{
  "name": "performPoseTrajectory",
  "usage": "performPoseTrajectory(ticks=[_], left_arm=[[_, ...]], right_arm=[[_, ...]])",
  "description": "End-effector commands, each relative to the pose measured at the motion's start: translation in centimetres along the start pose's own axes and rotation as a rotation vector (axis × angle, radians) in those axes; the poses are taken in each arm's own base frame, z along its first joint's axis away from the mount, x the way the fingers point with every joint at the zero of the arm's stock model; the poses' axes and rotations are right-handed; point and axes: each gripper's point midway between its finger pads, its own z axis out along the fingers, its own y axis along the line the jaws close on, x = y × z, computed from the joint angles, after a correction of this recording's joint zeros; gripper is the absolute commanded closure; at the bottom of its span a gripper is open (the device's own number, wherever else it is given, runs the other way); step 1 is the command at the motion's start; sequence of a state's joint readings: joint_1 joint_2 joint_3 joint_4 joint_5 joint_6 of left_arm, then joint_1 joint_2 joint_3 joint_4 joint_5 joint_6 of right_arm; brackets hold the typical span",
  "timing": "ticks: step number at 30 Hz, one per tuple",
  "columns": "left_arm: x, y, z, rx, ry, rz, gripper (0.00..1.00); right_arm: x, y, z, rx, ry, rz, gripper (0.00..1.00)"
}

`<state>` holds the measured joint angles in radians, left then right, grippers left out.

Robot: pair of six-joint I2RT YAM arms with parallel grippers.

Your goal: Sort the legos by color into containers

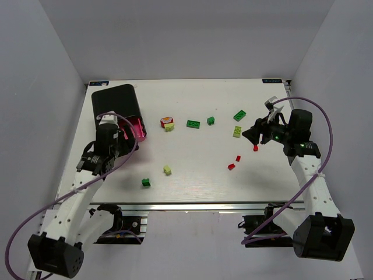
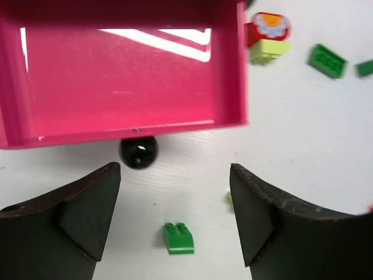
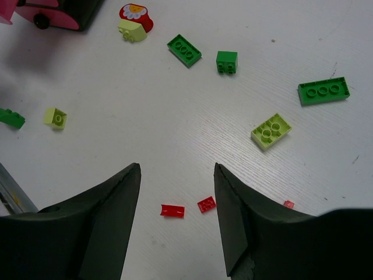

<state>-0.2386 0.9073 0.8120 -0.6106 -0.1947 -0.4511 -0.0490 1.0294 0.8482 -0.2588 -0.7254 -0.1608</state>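
While left jaws and right jaws gape empty, four green, three lime and three red legos (image 1: 193,123) dot the counter (image 1: 192,189). One pink drawer (image 2: 116,76) juts from its black housing (image 1: 113,102); a flower piece (image 1: 166,121) seemingly touches one lime.

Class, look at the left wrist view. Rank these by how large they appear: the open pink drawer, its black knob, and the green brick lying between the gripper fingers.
1. pink drawer, by far the largest.
2. black knob and green brick: these look about alike, so they are left unranked.
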Motion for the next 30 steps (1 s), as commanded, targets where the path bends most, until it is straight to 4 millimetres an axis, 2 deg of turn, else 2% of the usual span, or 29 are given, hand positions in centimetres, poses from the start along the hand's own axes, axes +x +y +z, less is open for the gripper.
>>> performPoseTrajectory(ticks=[1, 4, 5, 6, 8, 9, 11, 12, 15, 16, 19, 22, 25, 30], left_arm=[[-1.0, -1.9, -2.7, 0.123, -0.023, 0.007, 0.15], [-0.5, -2.3, -3.6, 0.151, 0.01, 0.014, 0.16], [-0.1, -2.8, -3.8, 0.184, 0.034, 0.011, 0.2], [0.6, -2.8, -3.9, 0.186, 0.065, 0.009, 0.35], [2.6, -4.1, -4.1, 0.264, 0.164, 0.001, 0.48], [3.7, -4.1, -3.9, 0.275, 0.205, -0.006, 0.61], [5.4, -5.0, -4.3, 0.333, 0.269, -0.019, 0.69], [6.7, -4.6, -4.0, 0.328, 0.299, -0.028, 0.7], [8.3, -4.3, -4.4, 0.336, 0.344, -0.045, 0.66], [8.3, -4.6, -4.8, 0.347, 0.351, -0.037, 0.5], [9.1, -4.7, -5.7, 0.354, 0.4, -0.038, 0.26], [10.2, -4.3, -6.0, 0.335, 0.441, -0.043, 0.21], [11.4, -3.9, -5.6, 0.309, 0.456, -0.086, 0.2], [13.0, -3.3, -4.1, 0.236, 0.473, -0.158, 0.18]], right_arm=[[-0.5, 0.2, 0.3, -0.023, -0.018, -0.023, 0.41], [-0.4, 0.3, 0.4, -0.026, -0.016, -0.022, 0.41], [-0.4, 0.2, 0.3, -0.023, -0.016, -0.021, 0.41], [-0.4, 0.2, 0.4, -0.025, -0.014, -0.02, 0.41], [-0.4, 0.3, 0.4, -0.03, -0.015, -0.023, 0.41], [-0.4, 0.3, 0.4, -0.034, -0.016, -0.029, 0.41], [-0.3, 0.6, 0.5, -0.051, -0.012, -0.028, 0.41], [-0.3, 0.7, 0.5, -0.058, -0.011, -0.029, 0.42], [-0.1, 0.6, 0.6, -0.06, -0.008, -0.024, 0.42], [-0.1, 0.6, 0.6, -0.06, -0.007, -0.026, 0.42], [0.0, 0.5, 0.7, -0.058, -0.002, -0.021, 0.42], [0.1, 0.5, 0.8, -0.059, 0.003, -0.02, 0.42], [0.1, 0.5, 0.9, -0.058, 0.005, -0.024, 0.42], [0.2, 0.4, 1.0, -0.053, 0.008, -0.022, 0.42]])
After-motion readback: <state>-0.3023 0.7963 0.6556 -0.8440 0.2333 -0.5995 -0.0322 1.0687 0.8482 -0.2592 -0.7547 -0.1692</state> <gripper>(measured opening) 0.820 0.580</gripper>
